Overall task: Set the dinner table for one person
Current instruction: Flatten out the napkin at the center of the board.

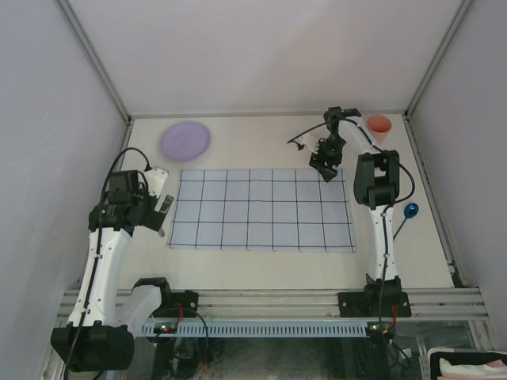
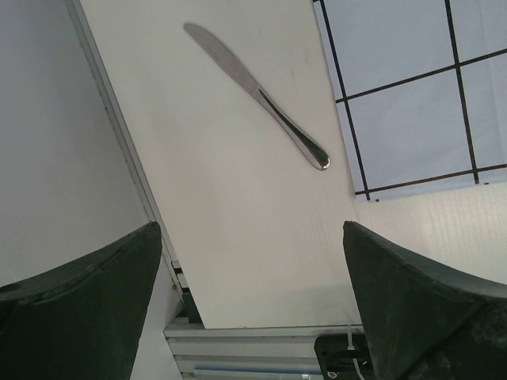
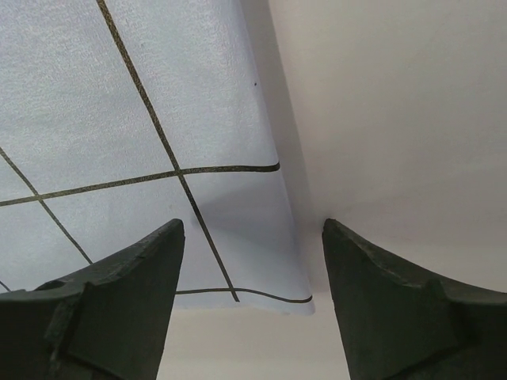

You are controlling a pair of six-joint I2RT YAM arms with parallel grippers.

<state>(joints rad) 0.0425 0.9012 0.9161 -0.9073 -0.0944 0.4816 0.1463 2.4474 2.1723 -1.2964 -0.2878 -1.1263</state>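
The off-white dinner table (image 1: 261, 261) carries a pale blue-grey cloth with a dark grid (image 1: 261, 210) at its middle. My right gripper (image 1: 325, 168) hangs over the cloth's far right corner (image 3: 277, 261). In the right wrist view its jaws (image 3: 253, 226) are open astride that corner, holding nothing. The corner's edge looks slightly curled. My left gripper (image 1: 162, 207) stands wide open over bare table left of the cloth, empty (image 2: 249, 229). A steel knife (image 2: 257, 95) lies ahead of it, beside the cloth's left edge.
A purple plate (image 1: 185, 140) sits at the back left and an orange cup (image 1: 380, 127) at the back right. A blue-bowled spoon (image 1: 410, 210) lies at the right edge. Aluminium rails edge the table.
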